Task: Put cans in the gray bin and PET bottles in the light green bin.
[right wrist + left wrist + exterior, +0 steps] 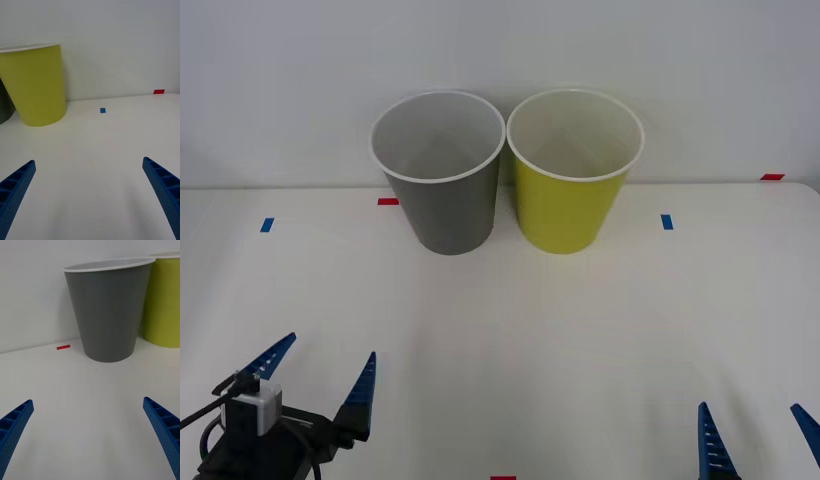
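The gray bin [446, 205] and the light green bin [570, 205] stand side by side at the back of the white table, gray on the left, both with white insides. Up close, the left wrist view has the gray bin [108, 315] ahead with the light green bin [165, 303] beside it; the right wrist view has the light green bin [35, 84]. My left gripper [320, 370] is open near the front left edge, empty. My right gripper [758, 435] is open at the front right, empty. Cans and PET bottles are out of view.
Small blue tape marks [267, 225] [666, 221] and red tape marks [388, 201] [772, 177] lie on the table [510, 340]. A white wall stands right behind the bins.
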### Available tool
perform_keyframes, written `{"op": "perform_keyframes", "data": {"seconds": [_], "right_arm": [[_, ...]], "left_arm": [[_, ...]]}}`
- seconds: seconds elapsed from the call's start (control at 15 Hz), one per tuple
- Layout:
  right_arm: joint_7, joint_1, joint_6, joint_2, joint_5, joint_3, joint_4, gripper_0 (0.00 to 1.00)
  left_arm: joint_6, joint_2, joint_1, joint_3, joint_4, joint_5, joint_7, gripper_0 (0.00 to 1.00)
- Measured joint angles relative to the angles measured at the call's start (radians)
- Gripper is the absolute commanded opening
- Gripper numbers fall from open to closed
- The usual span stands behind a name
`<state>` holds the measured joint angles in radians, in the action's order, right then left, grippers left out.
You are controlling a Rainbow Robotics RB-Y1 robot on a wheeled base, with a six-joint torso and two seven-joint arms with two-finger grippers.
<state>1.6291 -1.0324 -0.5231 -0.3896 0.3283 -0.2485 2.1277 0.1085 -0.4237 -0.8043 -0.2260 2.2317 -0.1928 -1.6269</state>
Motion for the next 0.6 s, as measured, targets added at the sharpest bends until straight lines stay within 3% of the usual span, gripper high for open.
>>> {"op": "perform_keyframes", "data": {"seconds": [0.6], "right_arm": [[0.0, 0.0, 0.0, 0.0, 0.0, 0.0, 0.0, 0.99]], "left_arm": [[0.233, 0.032, -0.197, 0.003, -0.093, -0.002, 0.014, 1.0]]}}
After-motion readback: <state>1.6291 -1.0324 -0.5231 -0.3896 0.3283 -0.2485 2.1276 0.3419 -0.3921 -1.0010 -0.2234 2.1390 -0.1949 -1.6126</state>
